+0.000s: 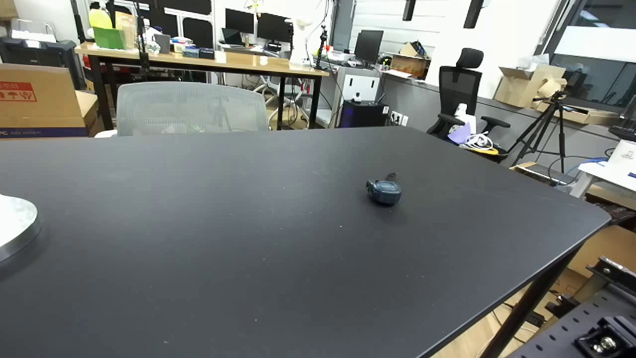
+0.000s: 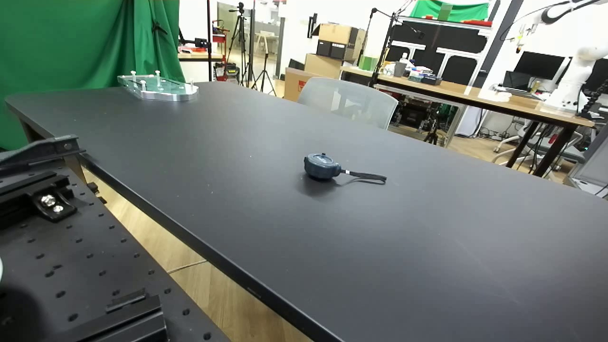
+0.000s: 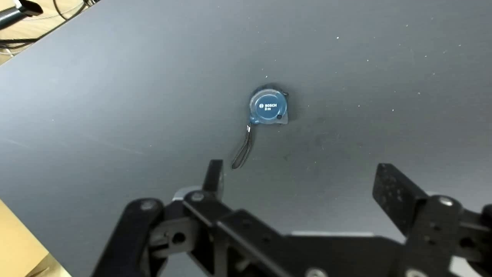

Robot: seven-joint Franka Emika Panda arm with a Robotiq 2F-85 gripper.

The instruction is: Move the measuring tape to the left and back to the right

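Note:
The measuring tape, a small dark blue rounded case, lies on the black table and shows in both exterior views (image 1: 384, 192) (image 2: 321, 166). It also shows in the wrist view (image 3: 268, 107), lying flat with its lettered face up. Its thin black strap (image 3: 242, 151) lies on the table toward the gripper's side of the picture. My gripper (image 3: 300, 163) is open and empty in the wrist view, its two fingers wide apart. The tape case is ahead of the fingers and not between them. One exterior view shows just the gripper's fingertips at its top edge; the other doesn't show the gripper.
The black table (image 1: 208, 238) has an edge and rounded corner on the right in an exterior view. A clear plate with a metal rim and white pegs (image 2: 159, 89) stands at the table's far end. A grey mesh chair (image 1: 191, 108) stands behind the table. A perforated black mount (image 2: 90, 266) adjoins it.

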